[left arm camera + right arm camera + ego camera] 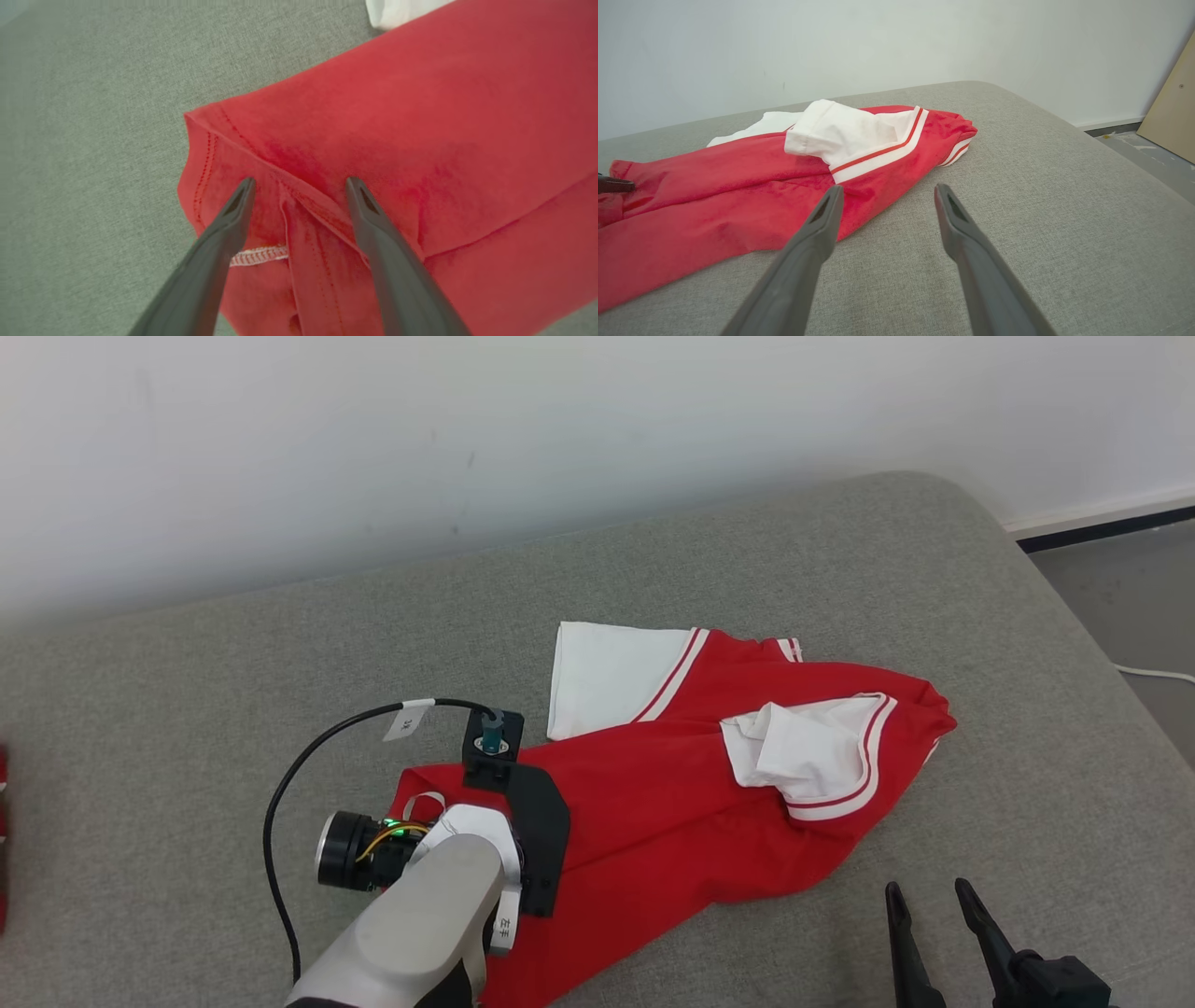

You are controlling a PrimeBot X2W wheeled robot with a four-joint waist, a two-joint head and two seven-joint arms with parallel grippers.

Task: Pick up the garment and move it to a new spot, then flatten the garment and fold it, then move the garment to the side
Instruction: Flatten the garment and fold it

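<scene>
The garment (pixel 672 803) is a red shirt with white, red-striped sleeves, lying crumpled on the grey cushion (pixel 280 644). My left arm reaches over its left hem corner. In the left wrist view my left gripper (pixel 300 182) is open, its two dark fingers standing either side of a raised fold of the red garment (pixel 420 116) near the stitched hem. My right gripper (pixel 932 896) is open at the lower right, above bare cushion just off the garment's lower right edge. Its own view shows the right gripper (pixel 888 189) pointing at the garment (pixel 738 186), with one white sleeve (pixel 840 130) folded on top.
A white wall (pixel 373 448) runs behind the cushion. The cushion's rounded edge drops to the floor (pixel 1139 607) on the right, where a white cable (pixel 1153 673) lies. A tan board (pixel 1171 102) leans by the wall. Something red (pixel 3 840) shows at the far left edge.
</scene>
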